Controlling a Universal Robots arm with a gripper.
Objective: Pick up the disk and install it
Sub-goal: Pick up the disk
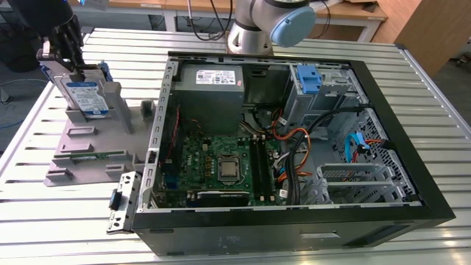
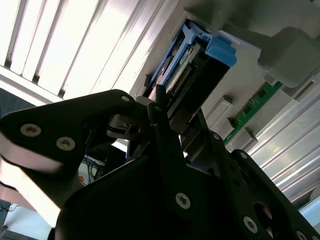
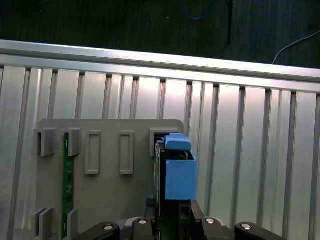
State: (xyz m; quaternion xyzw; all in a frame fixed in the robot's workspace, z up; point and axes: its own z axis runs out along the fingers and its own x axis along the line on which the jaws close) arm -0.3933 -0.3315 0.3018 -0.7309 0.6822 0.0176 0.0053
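A robotics workshop: slatted aluminium bench point(image 1: 66, 232), opened computer case point(image 1: 423, 190), robot arm point(image 1: 259, 25), wooden desks point(image 1: 357, 14) behind.

A ribbed silver aluminium-slat table point(image 1: 59, 243) spans the scene, its bars catching bright overhead light. Behind it stands a light wooden workbench on white legs point(image 1: 147, 4). At the exterior view's right, a brown wooden cabinet point(image 1: 434, 27) rises over dark grey floor point(image 1: 458, 83).

Light: bright, even, overhead.
Glare: blown white on the surface point(image 2: 60, 40) in the second wrist view.
Shadow: near-black background point(image 3: 125, 20) in the first wrist view.
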